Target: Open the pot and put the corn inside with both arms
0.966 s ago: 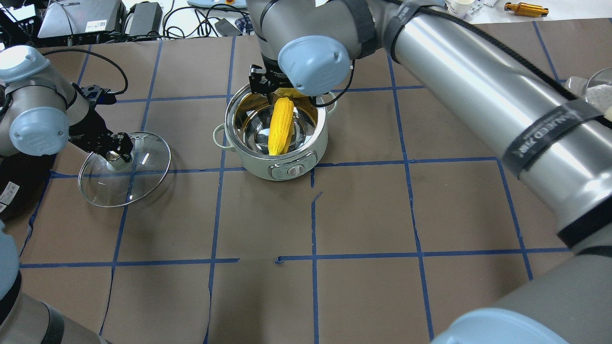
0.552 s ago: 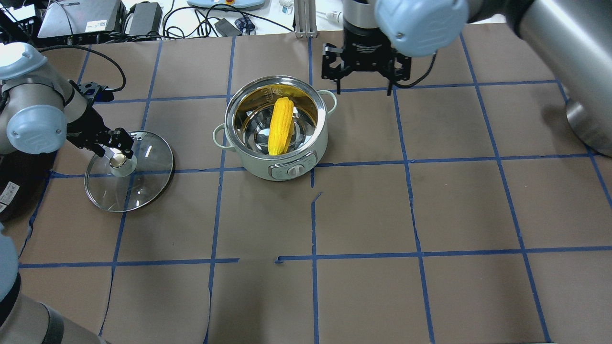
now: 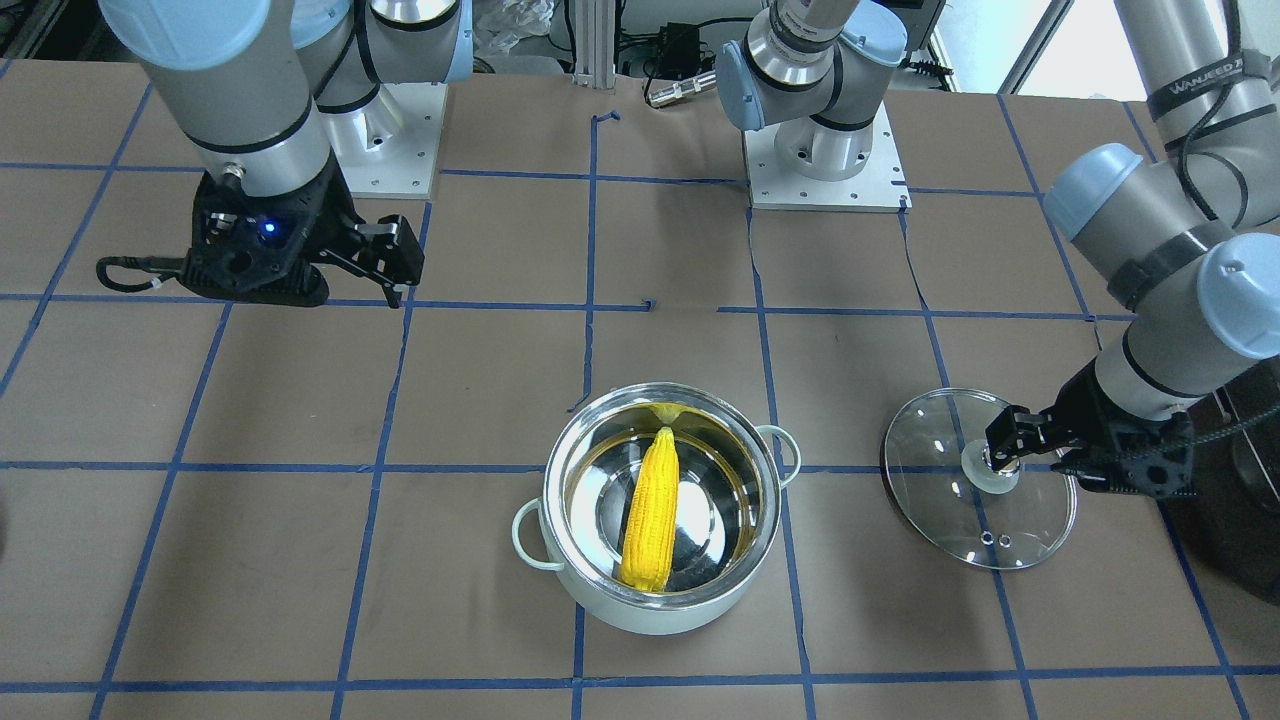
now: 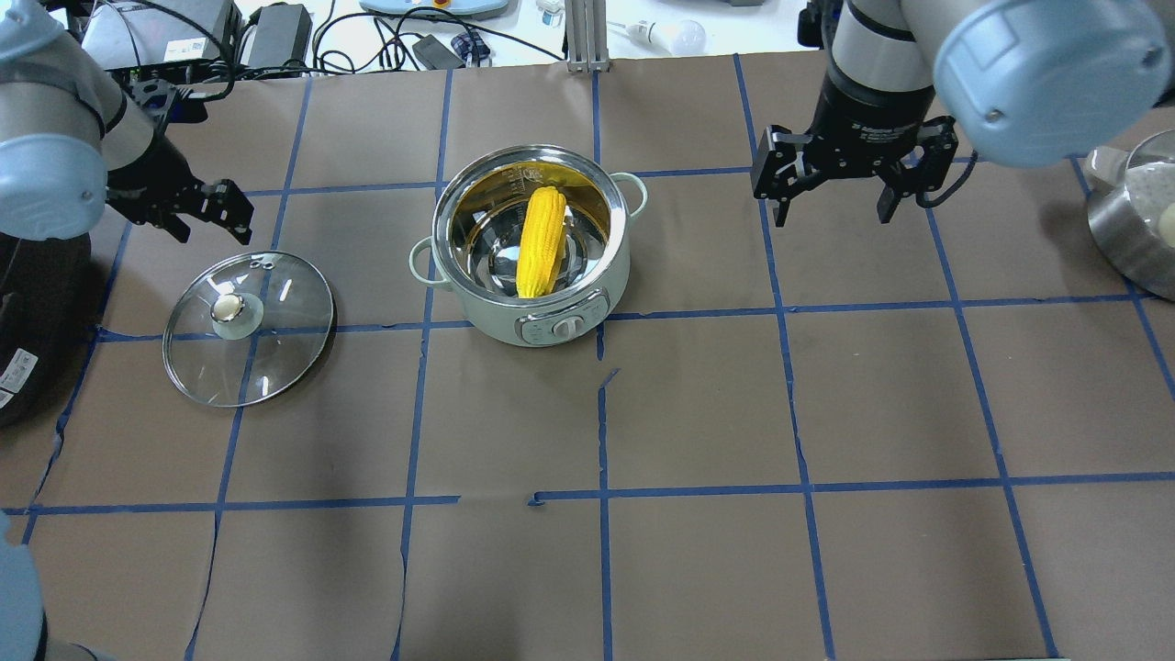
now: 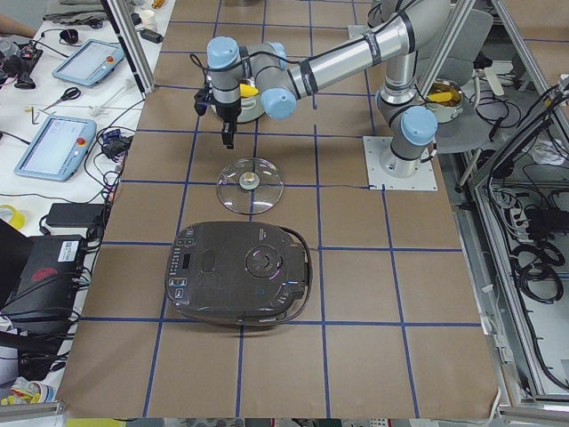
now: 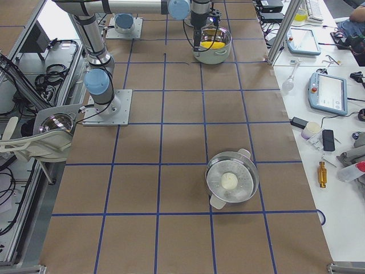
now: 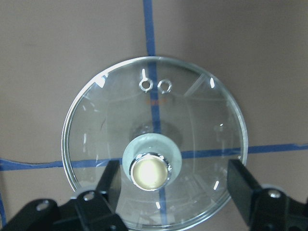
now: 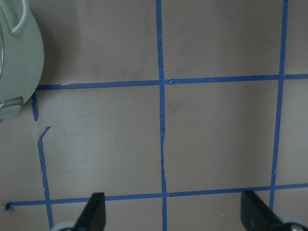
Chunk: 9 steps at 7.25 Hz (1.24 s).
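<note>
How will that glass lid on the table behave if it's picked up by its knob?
The glass lid is clear glass, so probably rigid and breakable if dropped. It lies flat, so a push should slide it, not roll it. Its small knob looks shiny, so it may slip.

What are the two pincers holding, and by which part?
Nothing. The left pincer is open, its fingers well above the knob of the lid without touching it. The right pincer is open and empty. The corn lies in the pot.

A robotics lab (two arms (image 3: pixel 812 72) bolted to a tape-gridded table (image 4: pixel 698 404)), with teach pendants (image 5: pixel 55 145) and cable tangles (image 5: pixel 532 258) alongside.
</note>
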Tool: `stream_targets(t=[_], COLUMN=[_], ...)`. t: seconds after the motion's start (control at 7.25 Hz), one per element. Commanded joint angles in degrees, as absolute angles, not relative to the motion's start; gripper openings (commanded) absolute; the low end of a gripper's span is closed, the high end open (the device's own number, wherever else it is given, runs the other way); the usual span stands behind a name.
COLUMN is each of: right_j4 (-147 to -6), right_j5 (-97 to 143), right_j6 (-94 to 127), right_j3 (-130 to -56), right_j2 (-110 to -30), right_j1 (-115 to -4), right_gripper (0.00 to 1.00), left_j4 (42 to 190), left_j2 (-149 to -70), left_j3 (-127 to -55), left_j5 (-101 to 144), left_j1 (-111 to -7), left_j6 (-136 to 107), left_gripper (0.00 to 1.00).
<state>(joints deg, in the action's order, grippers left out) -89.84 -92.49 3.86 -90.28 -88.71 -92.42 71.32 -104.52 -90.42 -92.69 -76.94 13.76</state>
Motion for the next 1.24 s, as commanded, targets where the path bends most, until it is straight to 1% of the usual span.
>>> stream_targets(t=[0.0,0.14,0.41,0.55,0.83,1.1], right_j4=[-90.2,-89.7,-88.0,-87.7,-87.3,-87.3], right_j5=[-92.5,-92.5,-92.4,-92.4,-92.4,-92.4], right_j6=[-3.7,-3.8,-3.5,-3.5,-3.5,-3.5], right_j3=[-90.6,-90.6,-90.2,-90.1,-90.1,-90.0], right_j2=[-90.5,-91.6,-92.1,-92.1,-92.1,-92.1], right_j1=[-89.3,-88.9,-88.9,-88.9,-88.9,-88.9], right_gripper=[1.00,1.00,1.00,1.00,1.00,1.00], left_j4=[79.6,80.8,85.7,86.9,89.3,93.4], left_j2=[-101.0,-98.4,-92.8,-91.0,-89.1,-87.1], left_j3=[-83.9,-83.7,-84.5,-84.7,-85.1,-85.3], left_j5=[-92.4,-92.4,-89.9,-90.3,-89.7,-90.3], left_j1=[-88.3,-91.0,-91.8,-91.2,-91.3,-91.3], left_j6=[1.3,0.3,0.3,0.9,0.2,0.3], left_gripper=[0.85,0.87,0.88,0.93,0.93,0.95])
